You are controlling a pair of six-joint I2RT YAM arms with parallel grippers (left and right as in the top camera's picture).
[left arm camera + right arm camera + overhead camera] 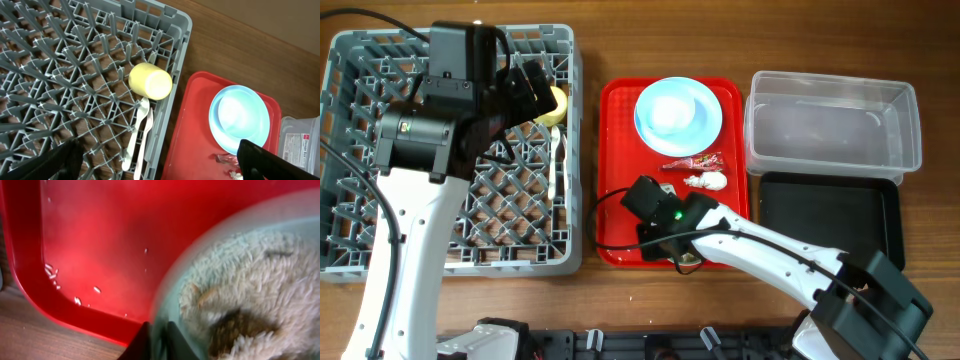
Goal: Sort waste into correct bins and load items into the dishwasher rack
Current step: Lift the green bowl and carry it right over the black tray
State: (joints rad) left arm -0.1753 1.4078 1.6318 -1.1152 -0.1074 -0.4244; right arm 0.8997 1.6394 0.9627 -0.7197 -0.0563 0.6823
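From above, the grey rack (350, 120) fills the left of the frame on the wooden worktop (650, 40). The left arm (410, 220) stands over it. The left pincer (532, 92) hangs above the rack's upper right part, spread wide with nothing in it. Just beside it a yellow cup (553, 103) lies among the pegs. A white fork and spoon (557, 165) lie side by side below the cup, along the rack's right edge. In the middle of the frame sits a red tray (616, 130) with a light blue plate (678, 115) on its upper part. Below the plate are a red wrapper (695, 162) and a white tissue wad (706, 181), close together. A clear tub (832, 150) stands at the upper right, with a black tray (830, 215) just below it. The right arm (770, 250) reaches in from the lower right and lies over the red tray's lower part, hiding what is under its wrist. The left wrist view shows the cup tilted at the rack's right edge, the fork and spoon directly below it, and the plate off to the right. Two dark fingertips (60, 160) sit in the lower corners, far apart. The right wrist view is close and blurred. A pale green bowl (167, 290) on the red tray fills the right of the frame, heaped with whitish rice (240, 275) and some brown bits. At the bottom edge the right pincer (159, 341) is nipped tight on the bowl's rim, one finger outside and one inside. A few loose grains (52, 272) lie near the tray's rounded corner at the left.
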